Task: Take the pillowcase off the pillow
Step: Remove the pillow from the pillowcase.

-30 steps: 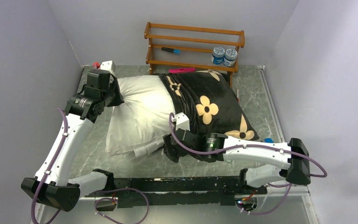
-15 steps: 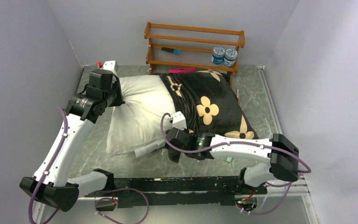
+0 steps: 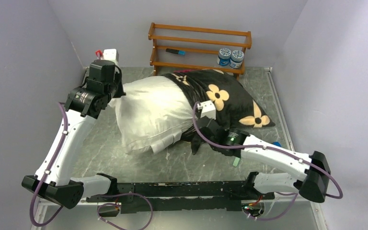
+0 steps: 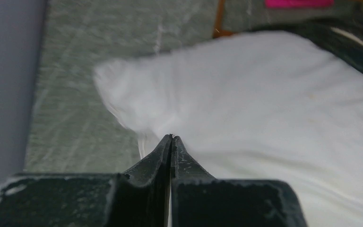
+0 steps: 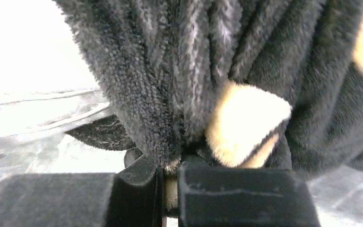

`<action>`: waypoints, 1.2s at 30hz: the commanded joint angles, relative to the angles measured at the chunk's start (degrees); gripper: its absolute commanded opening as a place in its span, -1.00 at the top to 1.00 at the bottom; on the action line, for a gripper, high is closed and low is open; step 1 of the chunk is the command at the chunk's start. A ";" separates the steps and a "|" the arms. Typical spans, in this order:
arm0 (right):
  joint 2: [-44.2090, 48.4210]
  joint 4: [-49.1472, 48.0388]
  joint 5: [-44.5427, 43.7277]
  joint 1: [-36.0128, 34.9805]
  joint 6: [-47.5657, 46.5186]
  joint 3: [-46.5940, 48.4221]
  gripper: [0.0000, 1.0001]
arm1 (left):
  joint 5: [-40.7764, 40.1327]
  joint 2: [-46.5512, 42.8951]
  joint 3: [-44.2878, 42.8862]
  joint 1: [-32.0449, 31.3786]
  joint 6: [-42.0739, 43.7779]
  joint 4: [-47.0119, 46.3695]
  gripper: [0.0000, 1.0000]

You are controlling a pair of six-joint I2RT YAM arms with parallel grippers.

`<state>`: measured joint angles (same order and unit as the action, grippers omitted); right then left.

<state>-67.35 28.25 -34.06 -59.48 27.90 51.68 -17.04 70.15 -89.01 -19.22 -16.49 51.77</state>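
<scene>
Nearest the arm bases, the right gripper is clamping down hard on the open hem of the large black plush pillowcase with cream-yellow flower motifs. In the right wrist view its jaws are standing nearly closed, with a bunched fold of dark pile and one cream patch squeezed between them. That low grip on the near edge is looking deliberate to me: the hem is the handle for peeling the cover away rightward.

The pillowcase is lying on the right half of the grey marbled table. It is gathering into deep pleats at the pinch and is covering only the right end of the plump white rectangular pillow. The bare left part of the pillow is bulging smooth and puffy, so I am judging the job to be well along but not finished.

Farther back on the left, the left gripper is sitting at the pillow's far left corner. Its fingers are pressed together, seemingly nipping the white fabric and anchoring the cushion against the pull.

Beyond everything, a wooden rack is holding two blue-lidded jars.
</scene>
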 commanded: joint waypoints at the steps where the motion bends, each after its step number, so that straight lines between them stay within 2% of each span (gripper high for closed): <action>1: 5.83 8.97 -12.03 6.26 -5.82 1.49 1.00 | -11.59 0.09 -6.92 1.05 3.61 -5.63 0.90; 9: 10.64 11.58 -14.43 16.23 -11.32 4.55 1.00 | -12.59 1.48 -8.59 2.48 3.46 -5.20 0.90; 11: 10.46 9.94 -10.60 16.41 -13.74 5.40 1.00 | -8.60 1.09 -7.79 2.61 3.21 -6.04 0.90; 14: 10.03 5.69 -1.23 16.37 -16.98 4.72 1.00 | 3.64 0.08 -5.35 2.53 3.37 -9.35 0.90; 15: 9.80 4.13 1.26 16.33 -17.56 4.34 1.00 | 7.59 -0.26 -4.24 2.53 2.80 -10.23 0.84; 18: 9.08 1.07 6.01 16.16 -17.97 3.85 1.00 | 18.11 -0.79 -0.69 1.62 1.68 -12.12 0.39; 20: 8.63 -0.35 7.77 15.90 -18.71 4.22 1.00 | 20.28 -0.93 0.91 -1.68 1.66 -12.39 0.04; 22: 8.26 -1.43 9.58 15.74 -19.88 4.71 1.00 | 18.05 -0.90 1.72 -7.68 2.23 -12.24 -0.24; 24: 8.08 -2.36 11.32 15.33 -21.03 5.55 1.00 | 15.02 -0.89 2.31 -14.36 2.77 -12.34 -0.36; 29: 7.28 -5.02 15.49 13.95 -22.59 8.36 1.00 | 8.38 -0.97 2.34 -27.47 4.27 -13.11 -0.53; 33: 6.05 -8.28 19.56 13.56 -20.93 11.63 1.00 | 3.51 -2.18 3.18 -34.77 8.19 -15.77 -0.69; 36: 3.63 -9.24 22.46 13.35 -19.54 15.68 1.00 | 2.59 -3.73 4.42 -37.49 12.73 -17.92 -0.91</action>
<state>-62.00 33.89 -17.63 -45.50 6.50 59.00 -10.00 69.84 -85.69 -53.74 -10.90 39.16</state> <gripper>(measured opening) 0.065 0.894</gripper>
